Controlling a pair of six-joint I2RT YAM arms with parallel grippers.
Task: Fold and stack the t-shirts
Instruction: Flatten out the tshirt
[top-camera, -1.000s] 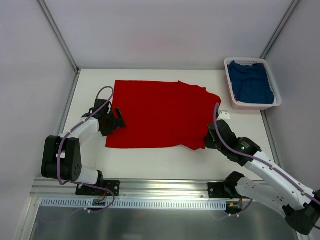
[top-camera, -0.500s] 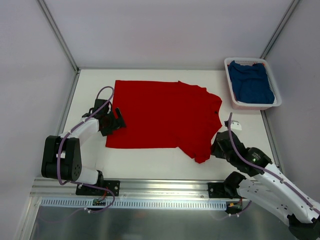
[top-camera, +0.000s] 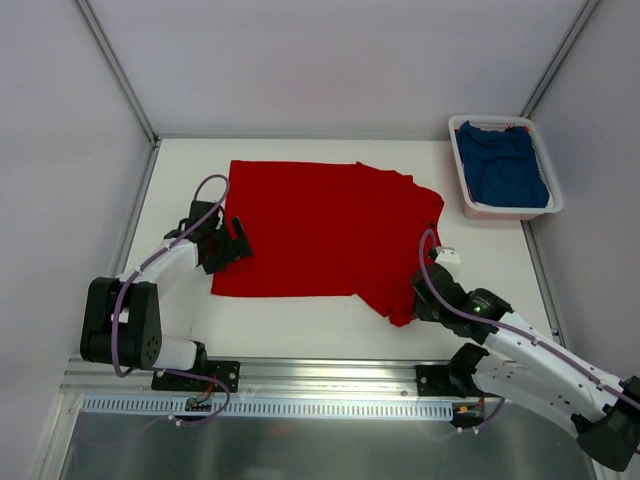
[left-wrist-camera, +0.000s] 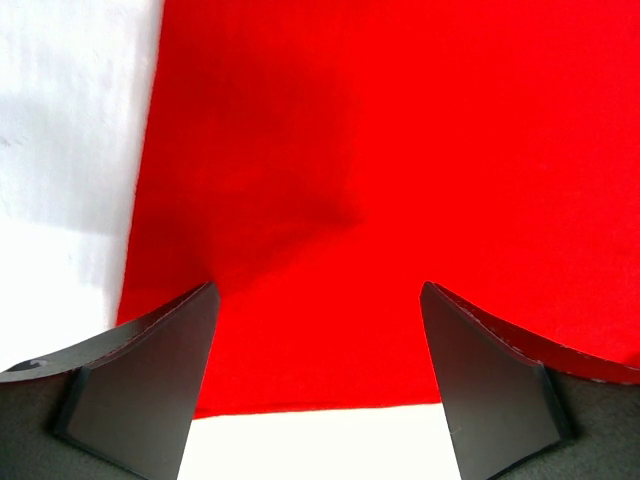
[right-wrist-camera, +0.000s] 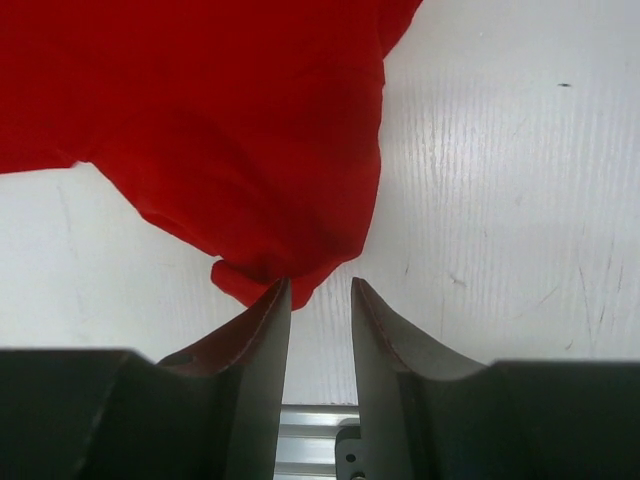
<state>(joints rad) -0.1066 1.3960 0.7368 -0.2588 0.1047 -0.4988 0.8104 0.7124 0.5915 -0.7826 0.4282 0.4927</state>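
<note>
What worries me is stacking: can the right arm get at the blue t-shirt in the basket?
Probably yes: the open-topped basket is on that arm's side, nothing covers the blue t-shirt, and the right gripper is partly open.

Two t-shirts, a basket and two grippers on one table.

The spread t-shirt (top-camera: 310, 230) is laid flat across the middle of the table (top-camera: 300, 325). The basket (top-camera: 457, 170) is set at the far right corner, slightly apart from it, and the second t-shirt (top-camera: 510, 175) is bundled inside. The left gripper (top-camera: 232, 248) is placed over the spread t-shirt's left edge, near its front corner. The right gripper (top-camera: 418, 300) is set low at the near right corner of the spread t-shirt, whose tip is found just beside the gripper's left finger.
</note>
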